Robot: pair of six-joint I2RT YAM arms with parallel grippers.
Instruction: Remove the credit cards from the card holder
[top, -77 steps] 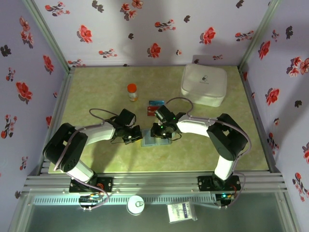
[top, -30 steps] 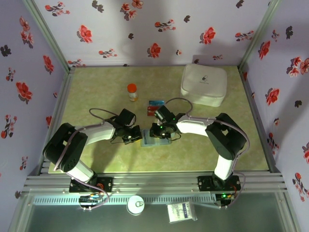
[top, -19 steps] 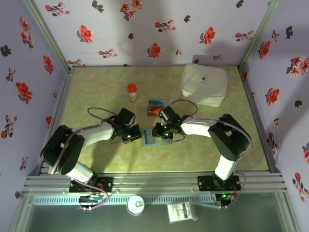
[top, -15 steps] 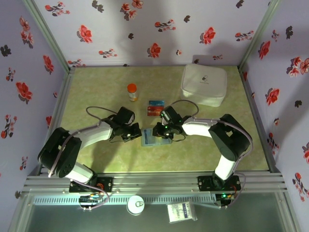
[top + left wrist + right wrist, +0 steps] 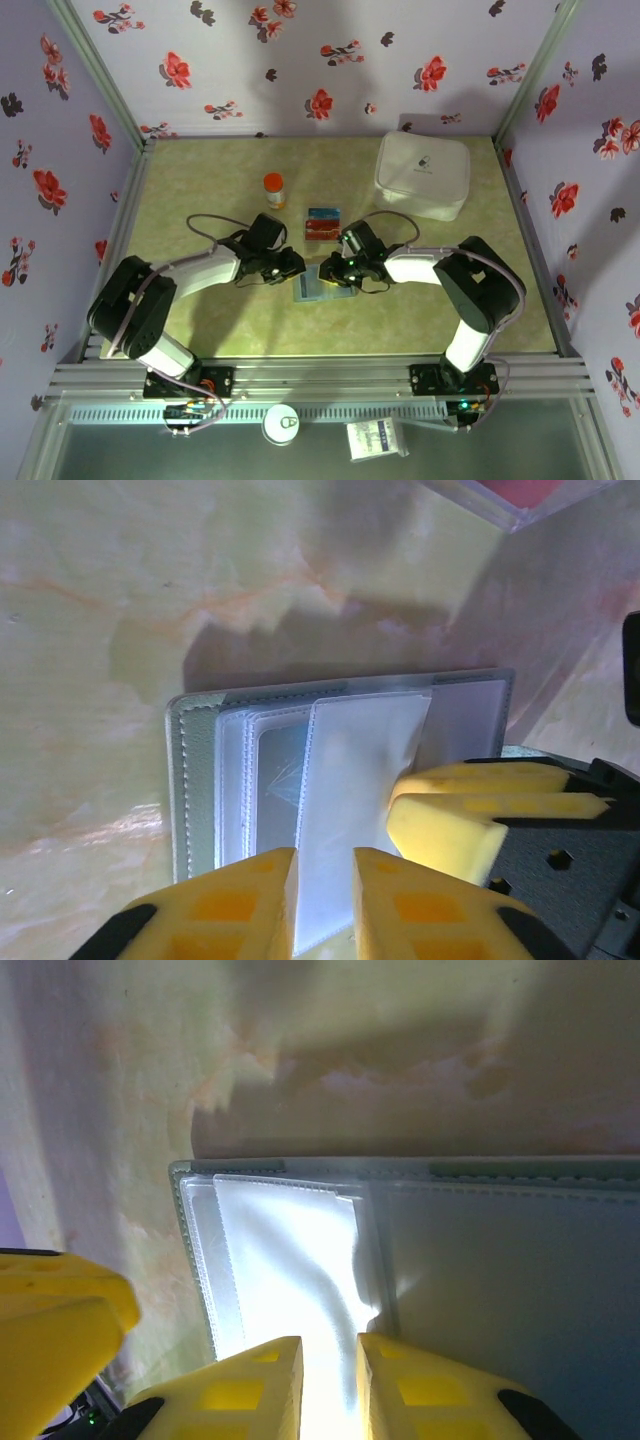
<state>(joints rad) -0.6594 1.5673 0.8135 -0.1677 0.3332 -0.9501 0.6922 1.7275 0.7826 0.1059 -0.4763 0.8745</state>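
The card holder (image 5: 320,288) lies open and flat on the table (image 5: 200,180), between the two arms. The left gripper (image 5: 322,865) hangs low over its near edge. Its yellow fingers stand a narrow gap apart, and a clear sleeve (image 5: 360,780) shows through that gap with nothing visibly clamped. The right gripper (image 5: 328,1355) comes in from the opposite side with the same narrow gap, and a bright sleeve leaf runs in between its fingers. Some credit cards (image 5: 322,230), red and blue, lie in the clear tray (image 5: 508,520) just beyond the holder.

The step in hand looks like probing the sleeves for a card. The sleeves look pale, and it cannot be told whether a card remains inside.

To do it well, one gripper should pin the holder's grey-blue cover near the spine so that the booklet does not slide. The other should take only a card's exposed edge, not the floppy sleeve. It should then draw the card out along the pocket's opening, low and straight. The two sets of fingers are very near each other, so only one should move at a time.
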